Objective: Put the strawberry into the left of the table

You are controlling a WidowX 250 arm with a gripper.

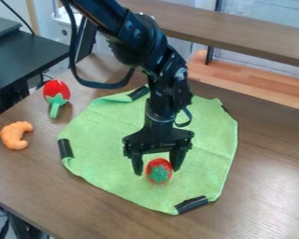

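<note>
The gripper (pixel 157 169) hangs down over the middle of the green cloth, its two fingers open and pointing at the near side. A red strawberry (pixel 153 165) with a green leafy top (pixel 159 174) lies on the cloth between the fingertips. A small gap shows between the left finger and the strawberry; the right finger is close beside it, and whether they touch I cannot tell. The brown table (pixel 43 172) extends to the left of the cloth.
Green cloth (pixel 102 140) with black strips at its edges lies on the table. On the left part of the table are a red toy with a green stem (pixel 56 91) and an orange croissant-shaped toy (pixel 15 135). A dark table (pixel 21 58) stands at the upper left.
</note>
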